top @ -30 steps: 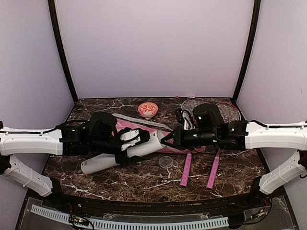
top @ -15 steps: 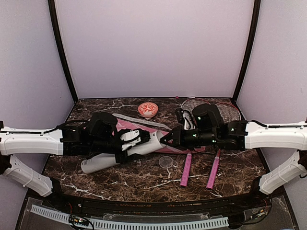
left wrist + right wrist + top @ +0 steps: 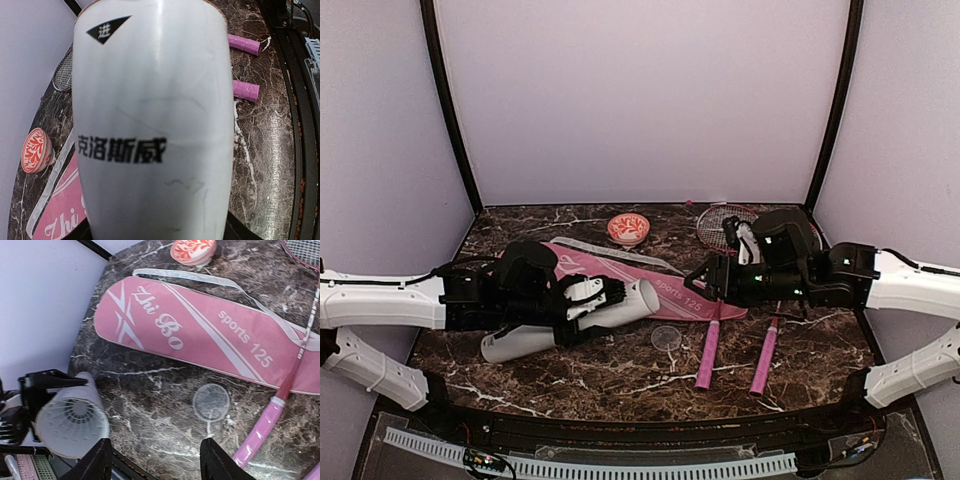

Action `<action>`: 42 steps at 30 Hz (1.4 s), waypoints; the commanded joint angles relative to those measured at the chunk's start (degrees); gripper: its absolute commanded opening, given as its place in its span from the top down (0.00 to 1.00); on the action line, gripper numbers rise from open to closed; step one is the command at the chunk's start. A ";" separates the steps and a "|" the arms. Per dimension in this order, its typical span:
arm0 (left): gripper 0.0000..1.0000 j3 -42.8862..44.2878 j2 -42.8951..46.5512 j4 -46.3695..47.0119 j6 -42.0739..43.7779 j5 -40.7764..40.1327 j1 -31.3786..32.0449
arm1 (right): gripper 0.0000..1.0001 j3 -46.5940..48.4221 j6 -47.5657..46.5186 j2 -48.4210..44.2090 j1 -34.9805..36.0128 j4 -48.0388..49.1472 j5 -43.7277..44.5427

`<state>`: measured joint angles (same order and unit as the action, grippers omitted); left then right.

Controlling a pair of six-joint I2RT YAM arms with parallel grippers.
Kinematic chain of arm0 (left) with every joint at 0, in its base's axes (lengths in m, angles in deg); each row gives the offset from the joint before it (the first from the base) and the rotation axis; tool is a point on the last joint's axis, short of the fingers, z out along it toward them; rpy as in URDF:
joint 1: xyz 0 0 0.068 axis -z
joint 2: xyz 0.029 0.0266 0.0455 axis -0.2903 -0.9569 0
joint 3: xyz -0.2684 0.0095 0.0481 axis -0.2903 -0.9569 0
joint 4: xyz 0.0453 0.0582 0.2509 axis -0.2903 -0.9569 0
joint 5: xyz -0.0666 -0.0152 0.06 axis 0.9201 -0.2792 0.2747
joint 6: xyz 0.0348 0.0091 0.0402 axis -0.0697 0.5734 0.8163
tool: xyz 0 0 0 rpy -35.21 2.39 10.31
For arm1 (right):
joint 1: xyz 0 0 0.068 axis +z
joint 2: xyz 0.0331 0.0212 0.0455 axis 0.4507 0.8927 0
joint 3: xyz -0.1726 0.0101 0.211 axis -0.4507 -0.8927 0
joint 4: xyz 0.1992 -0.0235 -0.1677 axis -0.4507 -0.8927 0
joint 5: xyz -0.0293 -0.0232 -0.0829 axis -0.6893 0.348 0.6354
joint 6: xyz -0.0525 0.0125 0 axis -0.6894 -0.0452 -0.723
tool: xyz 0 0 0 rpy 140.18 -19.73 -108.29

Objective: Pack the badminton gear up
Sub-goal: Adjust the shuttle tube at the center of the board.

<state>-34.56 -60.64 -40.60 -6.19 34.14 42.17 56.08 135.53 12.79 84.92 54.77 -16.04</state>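
Left jaws clamp the long white cardboard tube, a white shuttlecock showing in its open end, slanted beside the pink "Zhi Bo" racket cover; right jaws gape empty above the dark marble tabletop.

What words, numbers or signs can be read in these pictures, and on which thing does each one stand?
"Zhi Bo": on the pink racket cover.
"sports 125": on the same cover.
"进", white on a black pennant mark: on the white tube.
"克洛斯威": on the same tube.
No other text can be seen.
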 commanded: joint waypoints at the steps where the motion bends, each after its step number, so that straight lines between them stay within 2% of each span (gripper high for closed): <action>1: 0.34 -2.66 4.19 -0.73 -1.02 -0.50 0.28 | 0.39 -1.07 -1.17 1.65 0.46 -7.31 3.93; 5: 0.34 -4.49 6.37 -1.20 -2.25 -1.07 0.28 | 0.33 -0.81 -0.73 5.05 0.80 -6.53 3.98; 11: 0.34 -6.29 8.18 -0.49 -3.68 -2.53 0.22 | 0.34 2.10 -0.85 12.92 0.93 -7.08 4.49; 16: 0.34 -6.03 7.27 -0.27 -3.20 -2.93 0.23 | 0.41 5.52 -1.16 19.42 0.96 -9.87 7.03; 20: 0.34 -5.98 6.96 -0.30 -2.84 -3.10 0.26 | 0.51 8.33 -2.29 24.84 1.02 -10.48 6.82; 25: 0.34 -5.97 7.06 -0.13 -2.70 -3.06 0.21 | 0.57 11.25 -3.67 31.34 1.03 -11.14 8.49; 29: 0.34 -5.90 6.98 -0.25 -2.71 -2.88 0.20 | 0.67 15.18 -4.40 36.25 1.02 -13.72 10.23; 42: 0.34 -5.68 6.36 -0.04 -2.39 -2.42 0.19 | 0.77 16.85 -6.83 41.65 -0.07 -11.67 8.98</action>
<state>-40.07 -54.44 -41.85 -8.35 31.19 42.17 71.46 129.76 52.85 85.22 42.04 -7.23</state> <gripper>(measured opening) 0.667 0.240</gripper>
